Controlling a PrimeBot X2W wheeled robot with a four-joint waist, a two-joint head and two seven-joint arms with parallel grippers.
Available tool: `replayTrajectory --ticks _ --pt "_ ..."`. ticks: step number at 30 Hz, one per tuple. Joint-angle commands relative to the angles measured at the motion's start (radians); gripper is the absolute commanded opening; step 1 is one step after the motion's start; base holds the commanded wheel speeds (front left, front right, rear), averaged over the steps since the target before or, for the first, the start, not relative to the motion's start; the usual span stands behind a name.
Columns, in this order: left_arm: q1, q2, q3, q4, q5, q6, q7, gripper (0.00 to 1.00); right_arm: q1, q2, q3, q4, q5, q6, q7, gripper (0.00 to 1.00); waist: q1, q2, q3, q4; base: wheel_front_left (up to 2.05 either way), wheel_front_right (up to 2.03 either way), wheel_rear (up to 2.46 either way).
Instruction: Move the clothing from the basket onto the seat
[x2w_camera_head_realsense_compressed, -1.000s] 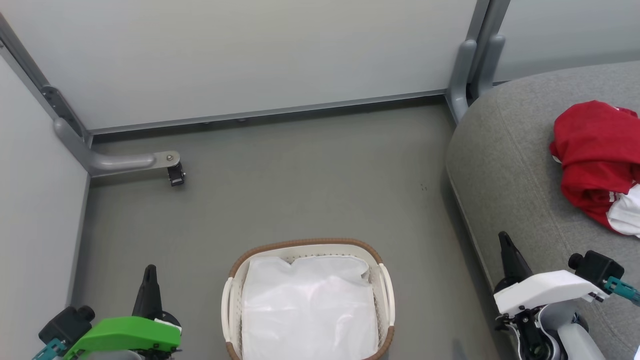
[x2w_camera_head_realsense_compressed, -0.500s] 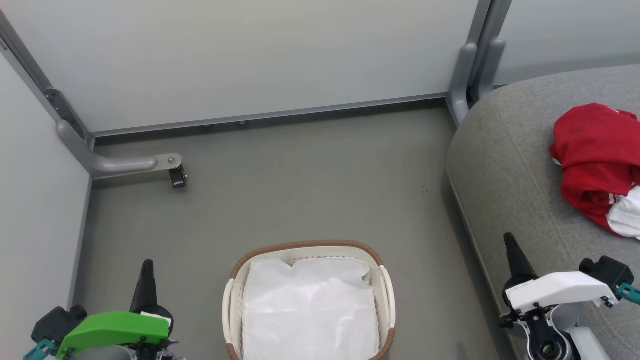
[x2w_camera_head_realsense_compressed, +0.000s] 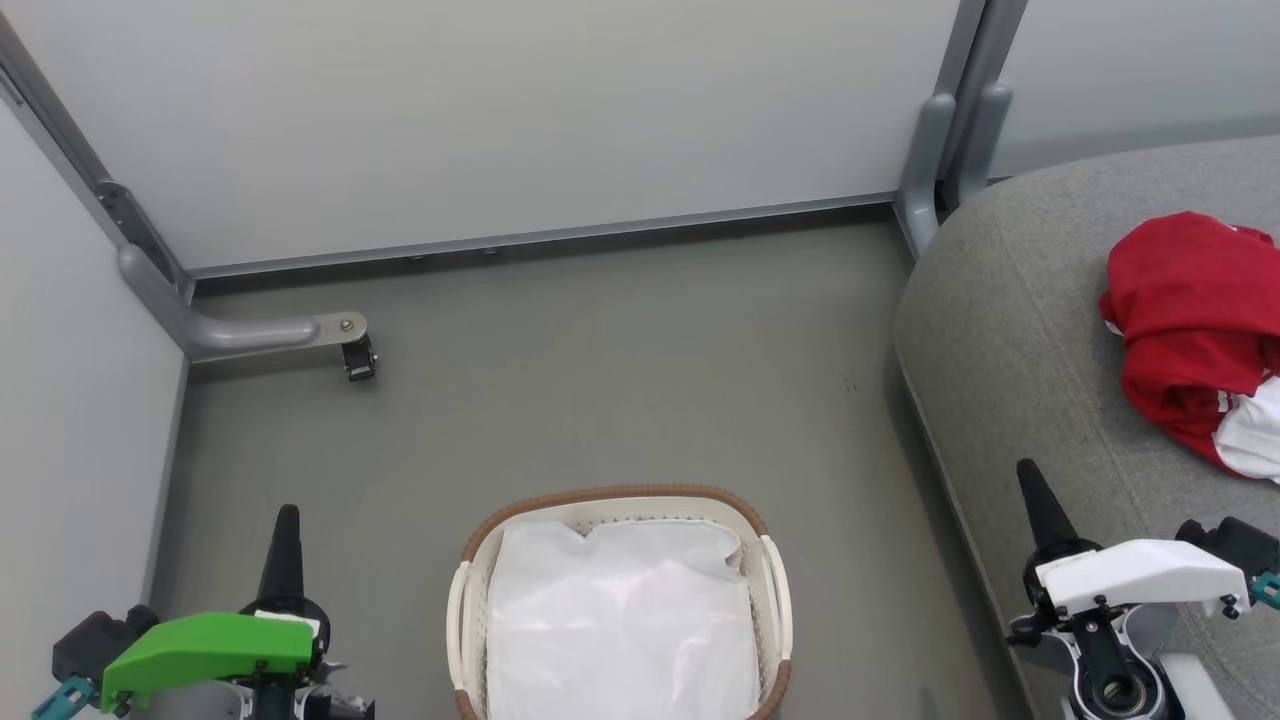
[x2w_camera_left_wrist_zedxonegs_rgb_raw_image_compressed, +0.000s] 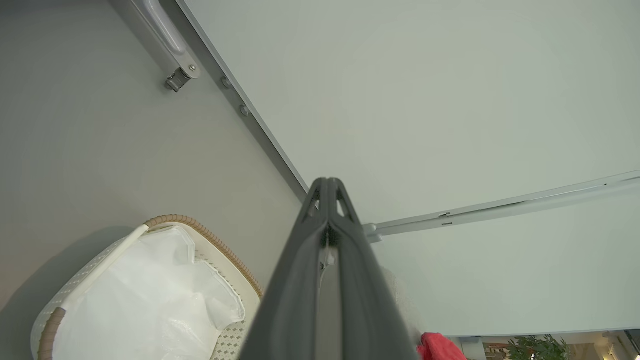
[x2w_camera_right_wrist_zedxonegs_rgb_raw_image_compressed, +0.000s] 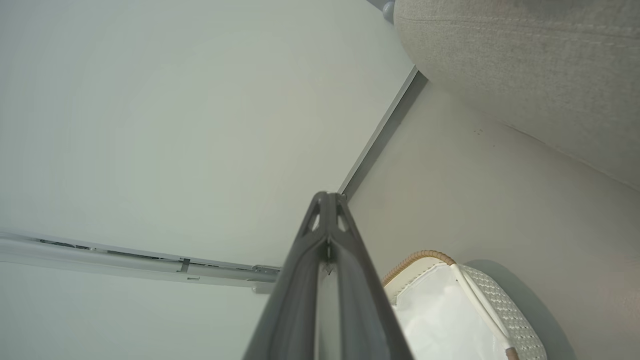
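Since a second ago both arms have spread outward: the left pincer (x2w_camera_head_realsense_compressed: 286, 515) has slid toward 9 o'clock and the right pincer (x2w_camera_head_realsense_compressed: 1030, 470) toward 3 o'clock, away from the basket; the head view has itself shifted a little.

The seat (x2w_camera_head_realsense_compressed: 1010, 330) takes up the 3 o'clock side of the head view. The basket (x2w_camera_head_realsense_compressed: 610, 494) stands on the floor (x2w_camera_head_realsense_compressed: 600, 350) at 6 o'clock, between the pincers, with a white liner (x2w_camera_head_realsense_compressed: 620, 610) showing inside and no red. The clothing (x2w_camera_head_realsense_compressed: 1185, 310) lies heaped on the seat at 2 o'clock, its long axis running roughly 11 to 5.

From the right pincer the heap lies toward 1 o'clock, so the right arm is much the nearer. Both pincers are closed tight, fingers pressed together, gripping nothing. The transfer looks finished.
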Motion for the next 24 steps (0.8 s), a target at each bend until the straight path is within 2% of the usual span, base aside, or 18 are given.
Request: replayTrajectory --ticks 1,24 --pt "-0.021 0.006 0.006 -0.012 -0.028 -0.006 0.008 0.0 0.006 -0.005 -0.006 -0.015 0.027 -0.001 0.008 0.0 0.0 0.0 -0.001 0.0 0.0 0.0 0.0" --pt "-0.034 0.007 0.028 -0.032 -0.211 -0.009 0.062 0.0 0.018 -0.006 -0.034 -0.045 0.23 -0.001 0.061 0.0 0.0 0.0 -0.015 0.005 0.0 0.0 0.0"
